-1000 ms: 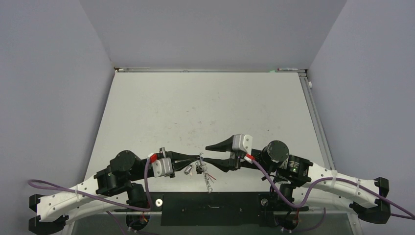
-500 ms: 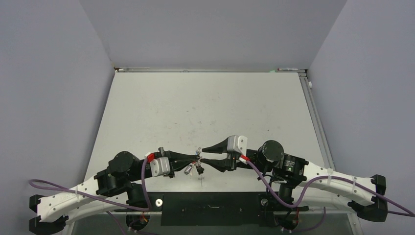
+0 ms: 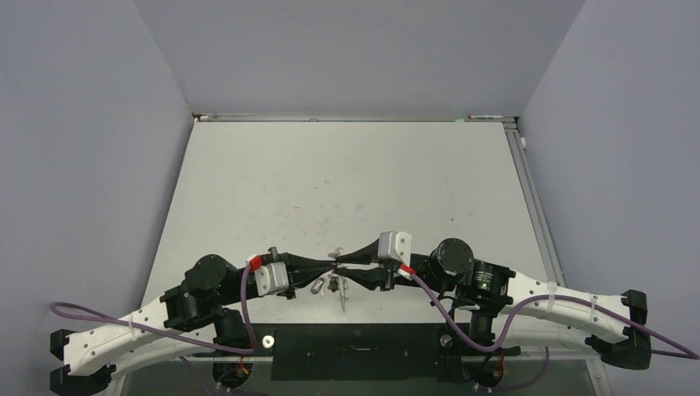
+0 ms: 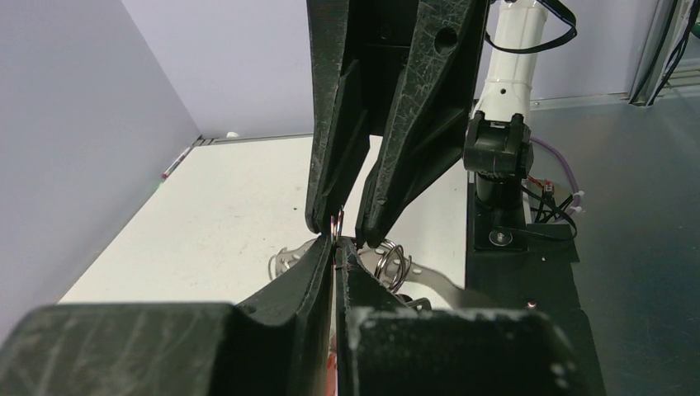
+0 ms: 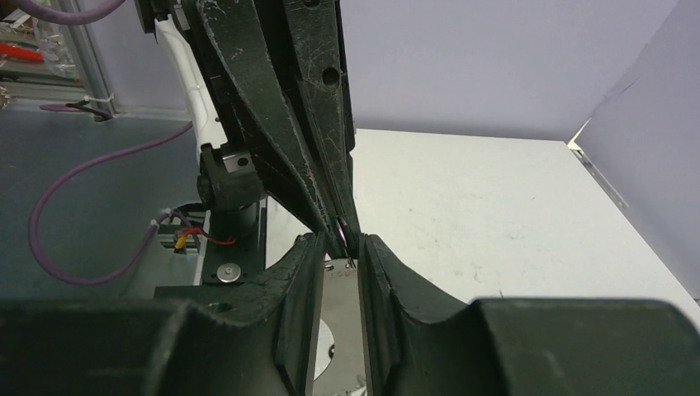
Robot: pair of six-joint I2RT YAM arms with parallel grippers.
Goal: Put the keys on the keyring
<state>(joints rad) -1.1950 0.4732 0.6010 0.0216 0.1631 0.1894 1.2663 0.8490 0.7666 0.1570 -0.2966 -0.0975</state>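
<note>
My left gripper [image 3: 331, 266] and right gripper [image 3: 341, 264] meet tip to tip near the table's front edge. In the left wrist view the left gripper [image 4: 336, 241] is shut on the thin wire edge of the keyring [image 4: 337, 223]; most of the ring is hidden. The right gripper [image 5: 341, 247] is open with a narrow gap, and its fingers straddle the left fingertips [image 5: 342, 229] and the ring's edge. The keys [image 3: 333, 285] hang as small silvery and dark bits just below the tips. A small coiled loop [image 4: 393, 261] shows beside the left fingers.
A long thin silvery piece [image 3: 342, 302] dangles toward the black base plate [image 3: 363, 342] between the arm mounts. Grey walls [image 3: 82, 165] enclose the white table [image 3: 347, 181] on three sides. Purple cables [image 3: 107, 318] trail from both arms.
The right gripper has moved left to the left gripper's tips and its jaws have narrowed around them. The left gripper stayed shut. The hanging bunch swung slightly.
</note>
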